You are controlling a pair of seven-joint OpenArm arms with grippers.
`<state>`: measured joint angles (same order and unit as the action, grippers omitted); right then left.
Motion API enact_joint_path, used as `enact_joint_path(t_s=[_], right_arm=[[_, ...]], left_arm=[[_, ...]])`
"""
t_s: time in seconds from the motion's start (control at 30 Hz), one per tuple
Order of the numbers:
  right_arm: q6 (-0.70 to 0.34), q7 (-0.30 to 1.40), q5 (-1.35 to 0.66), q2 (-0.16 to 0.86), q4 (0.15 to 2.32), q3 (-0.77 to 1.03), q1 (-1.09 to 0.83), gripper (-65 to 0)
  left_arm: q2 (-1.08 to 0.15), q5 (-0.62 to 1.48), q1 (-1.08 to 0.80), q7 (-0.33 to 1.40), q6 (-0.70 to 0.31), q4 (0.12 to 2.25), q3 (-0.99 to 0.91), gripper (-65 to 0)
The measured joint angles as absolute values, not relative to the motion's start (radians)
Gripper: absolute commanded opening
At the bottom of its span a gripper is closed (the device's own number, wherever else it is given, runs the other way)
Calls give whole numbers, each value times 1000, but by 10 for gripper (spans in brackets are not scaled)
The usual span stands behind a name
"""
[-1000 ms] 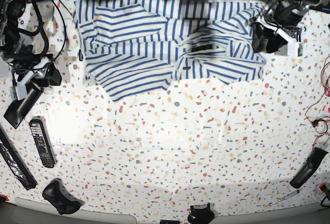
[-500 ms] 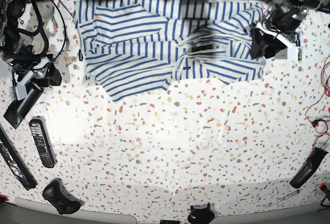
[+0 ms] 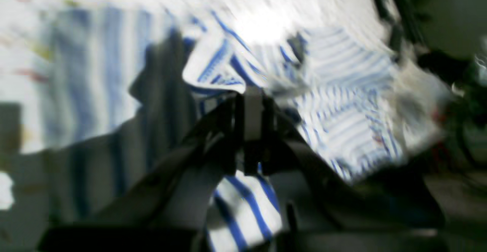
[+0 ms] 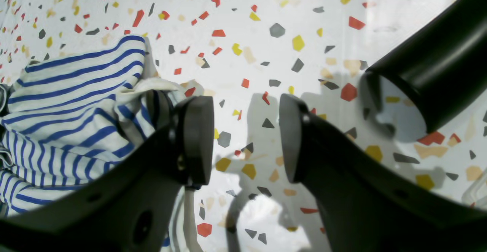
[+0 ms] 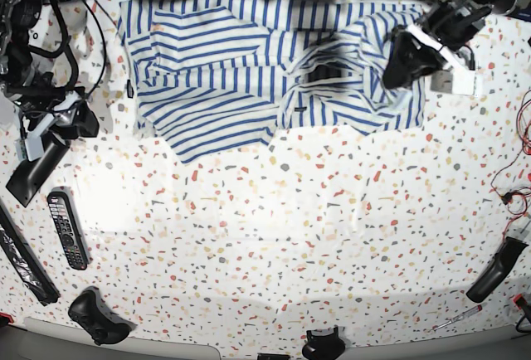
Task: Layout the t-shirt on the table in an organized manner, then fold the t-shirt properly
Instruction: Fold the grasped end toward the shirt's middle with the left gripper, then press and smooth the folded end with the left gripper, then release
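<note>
1. Table (image 5: 315,235) carrying everything.
2. T-shirt (image 5: 232,70) lying rumpled along far table edge.
3. Left pincer (image 5: 397,68) clamping a fold at the t-shirt's edge.
4. Right pincer (image 4: 246,137) hanging wide over bare table, just beside the t-shirt.
5. Remote (image 5: 66,229) lying well apart.

The t-shirt (image 5: 249,70) is soft, matt woven cloth, creased and rumpled, white with thin blue stripes. The table (image 5: 290,235) has a smooth, slightly glossy hard top that catches the light, speckled with red, grey and yellow chips like terrazzo. The right gripper (image 4: 246,137) has matt black plastic fingers (image 4: 196,137) with smooth flat faces.
</note>
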<state>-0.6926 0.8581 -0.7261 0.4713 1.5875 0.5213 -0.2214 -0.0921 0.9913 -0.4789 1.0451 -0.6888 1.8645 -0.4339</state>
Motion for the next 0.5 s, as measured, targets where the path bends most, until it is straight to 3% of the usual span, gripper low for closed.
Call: enact_joint_path(t_s=[0.1, 0.23, 0.37, 0.5], right_arm=[[-693, 858, -726, 471, 1588, 521, -221, -381], [-693, 858, -726, 471, 1588, 521, -221, -381], [-693, 858, -726, 471, 1588, 521, -221, -381], [-693, 858, -727, 471, 1588, 521, -221, -381]], left_arm=[[-92, 1118, -479, 1165, -687, 1866, -434, -650], [-92, 1249, -479, 1171, -690, 1866, -434, -650], [-95, 1272, -479, 1171, -689, 1866, -412, -584], [-95, 1271, -479, 1171, -689, 1866, -285, -577]])
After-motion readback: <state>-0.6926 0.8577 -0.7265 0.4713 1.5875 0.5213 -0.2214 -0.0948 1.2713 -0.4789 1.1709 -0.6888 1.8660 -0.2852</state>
